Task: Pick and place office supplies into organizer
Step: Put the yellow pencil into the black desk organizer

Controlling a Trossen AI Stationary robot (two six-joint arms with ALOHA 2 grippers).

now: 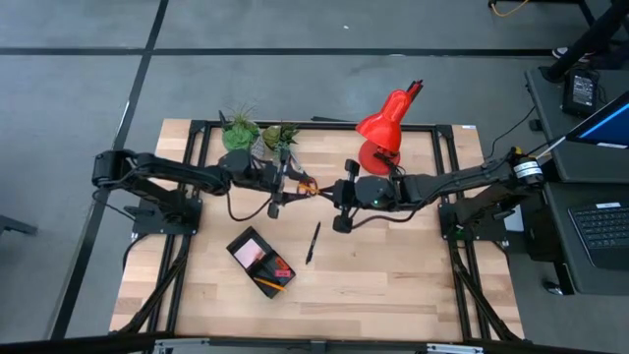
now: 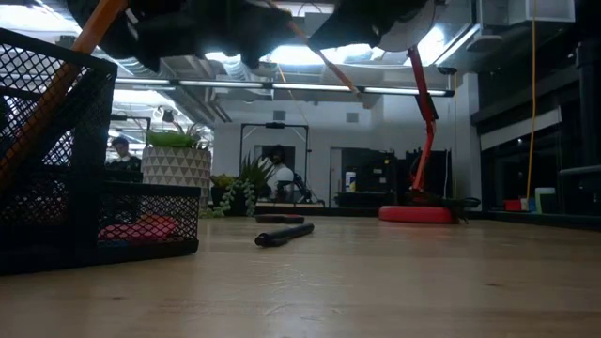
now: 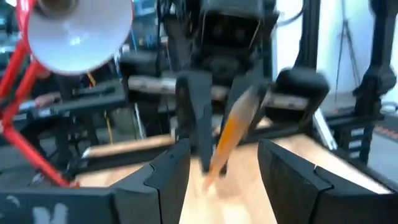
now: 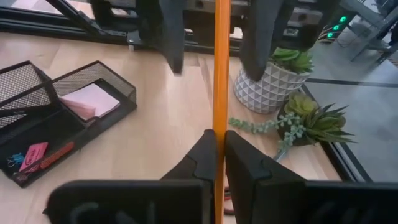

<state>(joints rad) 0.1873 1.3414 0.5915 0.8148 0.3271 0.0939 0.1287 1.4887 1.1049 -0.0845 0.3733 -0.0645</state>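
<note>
From above, the two arms meet over the table's centre, the left gripper and right gripper facing each other with an orange pencil bridging the small gap between them. Only the right wrist view settles the grip: the right fingers are pressed together on the pencil, which runs straight out between the left arm's two spread fingers — they stand clear of it on either side. The left wrist view confirms this from the other end, its own fingers wide apart and the pencil slanting in the gap, untouched. The black mesh organizer sits at about seven o'clock from the meeting point; the right wrist view best shows its contents: one pink sticky-note pad in one compartment, one pink eraser and one red eraser in another. One black pen lies loose on the table at six o'clock, just right of the organizer. Between ten and eleven o'clock stand two potted plants; one red desk lamp is at one o'clock.
</note>
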